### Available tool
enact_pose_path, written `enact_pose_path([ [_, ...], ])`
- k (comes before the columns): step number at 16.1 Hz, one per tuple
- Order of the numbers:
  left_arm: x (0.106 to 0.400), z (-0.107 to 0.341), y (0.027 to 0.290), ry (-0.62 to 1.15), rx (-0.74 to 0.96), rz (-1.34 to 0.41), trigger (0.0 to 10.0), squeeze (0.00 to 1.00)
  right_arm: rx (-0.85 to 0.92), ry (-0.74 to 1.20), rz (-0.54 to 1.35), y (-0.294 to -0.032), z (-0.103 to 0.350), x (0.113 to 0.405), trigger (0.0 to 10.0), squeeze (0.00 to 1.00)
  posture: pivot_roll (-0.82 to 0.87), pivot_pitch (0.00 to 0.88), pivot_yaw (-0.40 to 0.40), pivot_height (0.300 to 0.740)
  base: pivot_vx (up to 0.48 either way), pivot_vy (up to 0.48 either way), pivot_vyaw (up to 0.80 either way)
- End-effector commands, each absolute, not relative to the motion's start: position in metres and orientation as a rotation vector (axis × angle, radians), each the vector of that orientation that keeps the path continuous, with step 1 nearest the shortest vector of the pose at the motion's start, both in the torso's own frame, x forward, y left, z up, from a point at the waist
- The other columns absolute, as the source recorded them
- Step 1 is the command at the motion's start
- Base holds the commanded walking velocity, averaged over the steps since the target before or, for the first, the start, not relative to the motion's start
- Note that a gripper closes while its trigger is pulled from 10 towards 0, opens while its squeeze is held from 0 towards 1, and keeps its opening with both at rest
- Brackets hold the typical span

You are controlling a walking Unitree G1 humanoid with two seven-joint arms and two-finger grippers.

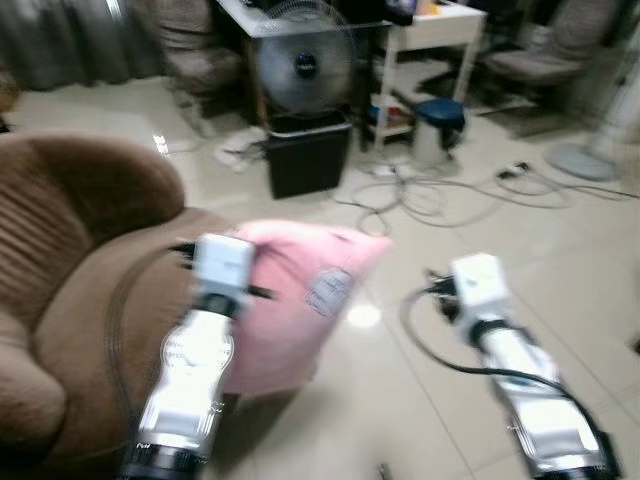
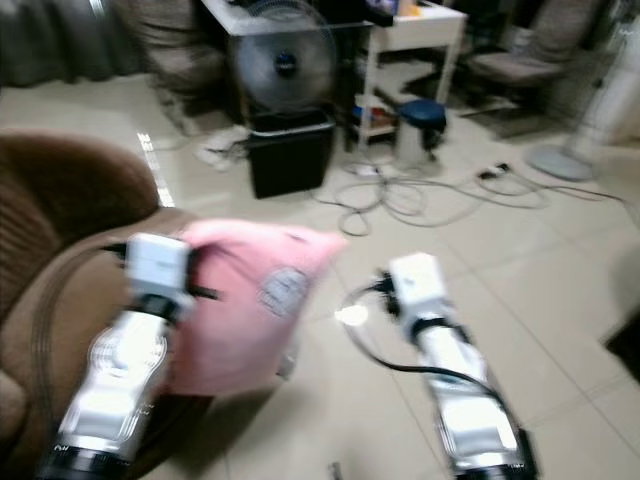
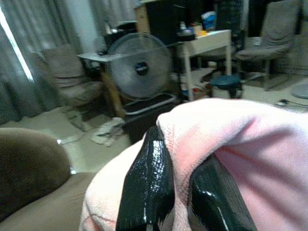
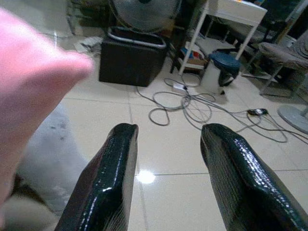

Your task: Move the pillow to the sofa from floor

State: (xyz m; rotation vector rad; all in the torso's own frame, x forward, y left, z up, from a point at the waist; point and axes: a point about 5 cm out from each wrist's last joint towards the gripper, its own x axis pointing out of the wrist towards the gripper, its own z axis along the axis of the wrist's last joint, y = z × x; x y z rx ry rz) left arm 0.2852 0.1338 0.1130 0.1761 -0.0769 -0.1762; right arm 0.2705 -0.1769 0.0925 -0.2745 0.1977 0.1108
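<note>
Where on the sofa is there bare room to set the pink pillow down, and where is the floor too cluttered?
The left gripper is shut on the pink pillow, held over the brown sofa. The seat cushion between the sofa's back and its front edge looks bare. The open right gripper hangs over bare tiles. Farther off, cables, a black bin and a fan crowd the floor.

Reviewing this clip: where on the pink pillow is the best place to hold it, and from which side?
Judging by its pose, the near edge is the best hold, approached from the sofa side. The left gripper is already shut on a fold of the pink pillow there, and the soft fabric bunches easily between its fingers. The far corner sticks out free over the floor. The right gripper is open, holding nothing.
</note>
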Motion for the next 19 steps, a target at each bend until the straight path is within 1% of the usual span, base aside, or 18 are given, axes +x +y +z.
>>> enact_pose_path([
  [1, 0.2866, 0.125, 0.1458, -0.124, 0.196, -0.137, 10.0, 0.0, -0.26, 0.166, 0.14, -0.1668, 0.0977, 0.2736, 10.0, 0.0, 0.02, 0.0, 0.036, 0.74, 0.469, 0.0, 0.8],
  [13, 0.2831, 0.1224, 0.1436, -0.108, 0.2, -0.154, 10.0, 0.0, -0.271, 0.173, 0.184, -0.1631, 0.0945, 0.2731, 10.0, 0.0, 0.02, 0.0, 0.039, 0.74, 0.466, 0.0, 0.78],
  [16, 0.2825, 0.1199, 0.1427, -0.091, 0.184, -0.157, 10.0, 0.0, -0.251, 0.182, 0.17, -0.1651, 0.0932, 0.2731, 10.0, 0.0, 0.04, 0.0, 0.03, 0.74, 0.45, 0.0, 0.0],
  [19, 0.2813, 0.1162, 0.1366, -0.09, 0.158, -0.183, 10.0, 0.0, -0.287, 0.171, 0.196, -0.165, 0.0963, 0.2745, 10.0, 0.0, 0.04, 0.0, 0.017, 0.74, 0.0, 0.0, 0.0],
])
